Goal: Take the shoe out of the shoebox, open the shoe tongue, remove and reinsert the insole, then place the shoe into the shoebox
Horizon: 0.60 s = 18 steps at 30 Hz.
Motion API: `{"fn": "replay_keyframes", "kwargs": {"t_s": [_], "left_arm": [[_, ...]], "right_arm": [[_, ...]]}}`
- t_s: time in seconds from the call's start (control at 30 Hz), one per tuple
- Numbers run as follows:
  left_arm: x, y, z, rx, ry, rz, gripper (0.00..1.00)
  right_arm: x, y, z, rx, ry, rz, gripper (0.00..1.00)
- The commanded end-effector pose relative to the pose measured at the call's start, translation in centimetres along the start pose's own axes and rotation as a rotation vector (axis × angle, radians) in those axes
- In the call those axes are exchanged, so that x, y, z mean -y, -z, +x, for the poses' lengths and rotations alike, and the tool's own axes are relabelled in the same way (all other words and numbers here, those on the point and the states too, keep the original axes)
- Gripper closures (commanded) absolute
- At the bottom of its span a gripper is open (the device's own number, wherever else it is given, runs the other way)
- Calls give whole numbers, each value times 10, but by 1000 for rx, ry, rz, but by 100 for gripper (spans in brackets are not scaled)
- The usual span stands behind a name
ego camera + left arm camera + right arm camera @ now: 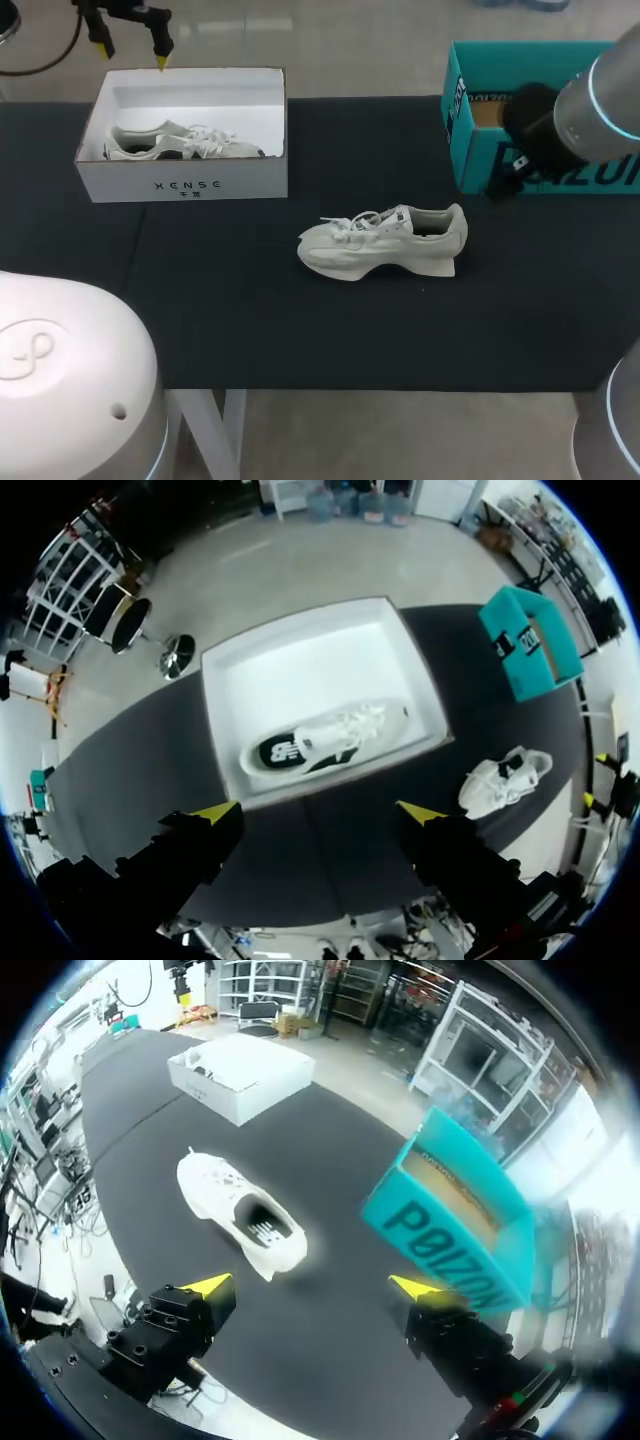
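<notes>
My left gripper [318,813] hangs above the white shoebox [180,185], near its far wall in the head view; its two yellow tips stand wide apart with nothing between them. Inside the box one pale shoe [325,740] lies on its side against the near wall, laces showing, dark insole facing up in the left wrist view.

The second shoe [385,240] stands upright on the black table [250,330], near the middle and well apart from the shoebox; its toe points toward my left side and its heel toward my right; the laces sit loose over the tongue and the dark insole shows through the opening in the right wrist view.

My right gripper [310,1287] is high above the table with its fingers spread wide and holding nothing; the shoe on the table lies ahead of it, and a teal box [450,1220] stands just beside that line of sight; in the head view my right arm [570,115] crosses in front of the teal box at the table's far right corner.
</notes>
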<state>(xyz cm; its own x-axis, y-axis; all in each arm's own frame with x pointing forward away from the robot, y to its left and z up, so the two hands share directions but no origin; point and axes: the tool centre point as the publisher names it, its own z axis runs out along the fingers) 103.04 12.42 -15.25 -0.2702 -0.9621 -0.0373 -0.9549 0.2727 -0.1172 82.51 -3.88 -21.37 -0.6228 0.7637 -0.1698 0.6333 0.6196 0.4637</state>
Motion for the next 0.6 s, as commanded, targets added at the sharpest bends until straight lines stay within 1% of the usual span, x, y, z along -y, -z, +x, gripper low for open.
{"fn": "replay_keyframes", "kwargs": {"t_s": [0.03,0.1,0.2,0.23,0.3,0.4,0.47,0.53,0.6], "left_arm": [[-2,-1,1,1,3,2,0],[-2,0,2,3,4,4,0],[-2,0,3,5,6,4,0],[-2,0,4,5,6,4,0],[-2,0,5,6,6,4,0],[-2,0,6,9,7,3,0],[-2,0,7,10,8,5,0],[-2,1,8,13,8,5,0],[-3,1,9,15,7,4,0]], "right_arm": [[10,-7,-8,-504,762,-232,0],[10,-8,-9,-533,818,-238,0],[11,-8,-5,-570,914,-246,0],[12,-8,-3,-597,935,-253,0],[13,-9,0,-608,994,-246,0],[13,-11,3,-591,1018,-227,0],[13,-14,2,-539,1020,-196,0],[14,-18,-1,-495,992,-174,0],[14,-22,-3,-424,964,-160,0]]}}
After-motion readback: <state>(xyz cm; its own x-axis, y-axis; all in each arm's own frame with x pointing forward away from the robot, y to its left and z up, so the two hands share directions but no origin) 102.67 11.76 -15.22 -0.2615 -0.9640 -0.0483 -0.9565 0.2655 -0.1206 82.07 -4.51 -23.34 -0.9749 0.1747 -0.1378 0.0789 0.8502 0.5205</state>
